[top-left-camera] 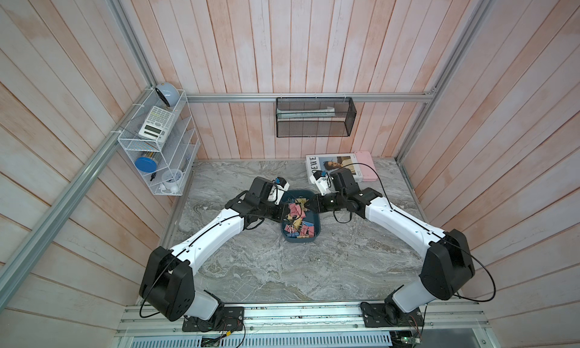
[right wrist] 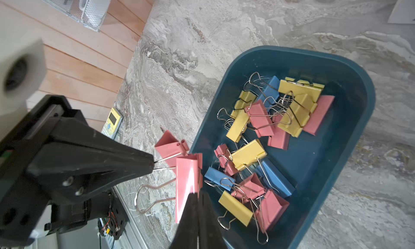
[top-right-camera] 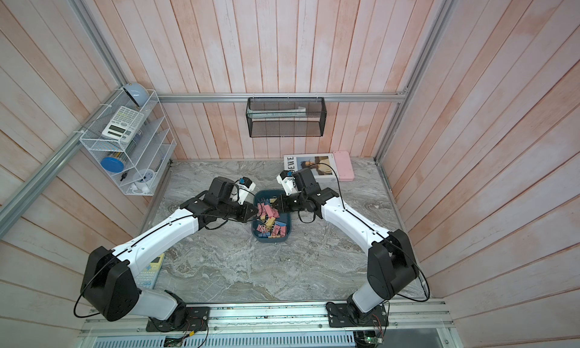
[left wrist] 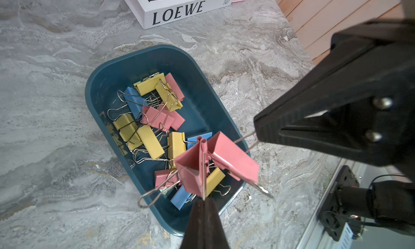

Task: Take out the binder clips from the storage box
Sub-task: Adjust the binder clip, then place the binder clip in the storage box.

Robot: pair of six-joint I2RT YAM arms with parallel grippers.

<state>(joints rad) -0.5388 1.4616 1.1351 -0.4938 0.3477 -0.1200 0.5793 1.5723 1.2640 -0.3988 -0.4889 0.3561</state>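
Storage box [left wrist: 202,97]: plain dark teal-blue. Binder clips [left wrist: 155,117]: pastel pink, yellow or blue bodies, silver wire handles. Table [top-left-camera: 314,268]: grey marble with pale and tan veining. Walls [top-left-camera: 282,32]: whitewashed pinkish wood planks. Book [left wrist: 179,11]: white spine, black lettering. Mesh basket [top-left-camera: 314,123]: black. Case [top-left-camera: 365,167]: pink. Wire rack [top-left-camera: 138,145]: white. Arms [top-left-camera: 219,233]: white shells, black joints.

Close in: left gripper [left wrist: 203,203] pinched tight on one wire handle of a pink clip [left wrist: 190,169]. From the side, right gripper [left wrist: 257,130] has its jaws closed on both wires of a second pink clip [left wrist: 234,158]. The two pink bodies touch, held over one end of the box [left wrist: 143,57]. Loose clips [left wrist: 148,133] in the box are yellow, pink and blue, with tangled handles. The box sits on a marble table [left wrist: 45,102]. LOEWE book [left wrist: 186,9] lies beyond, apart from it.
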